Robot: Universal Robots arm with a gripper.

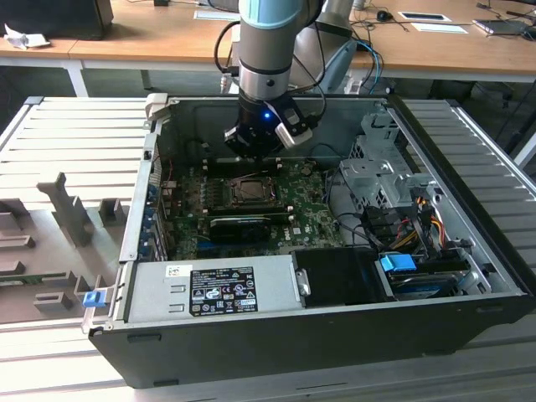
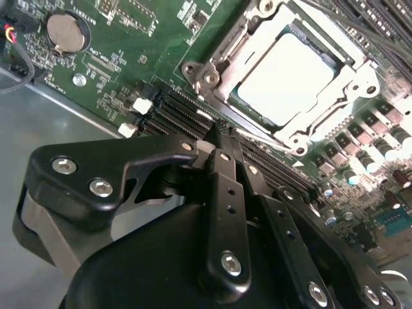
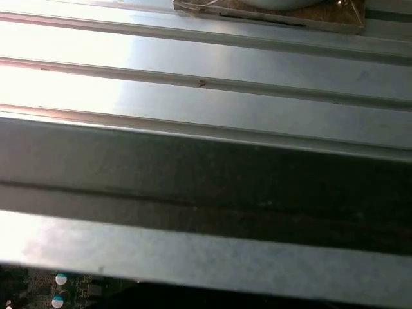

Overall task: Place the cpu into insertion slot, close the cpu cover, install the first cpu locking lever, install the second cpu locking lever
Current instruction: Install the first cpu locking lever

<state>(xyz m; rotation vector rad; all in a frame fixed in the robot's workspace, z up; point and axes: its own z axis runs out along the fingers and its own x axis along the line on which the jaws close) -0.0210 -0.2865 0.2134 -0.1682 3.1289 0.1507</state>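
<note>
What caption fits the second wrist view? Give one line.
Tool poised beside the insertion slot, cpu seated under the cpu cover.

Silvery-beige cpu (image 2: 288,78), green circuit board (image 2: 122,58), black end effector (image 2: 222,138).

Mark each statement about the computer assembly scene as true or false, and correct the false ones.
1. The cpu sits in the insertion slot. True.
2. The cpu cover is down around the cpu. True.
3. The hand holds the cpu. False: the cpu lies in the socket, apart from the hand.
4. The circuit board is red. False: it is green.
5. A round silver coin cell sits on the board. True.
</note>
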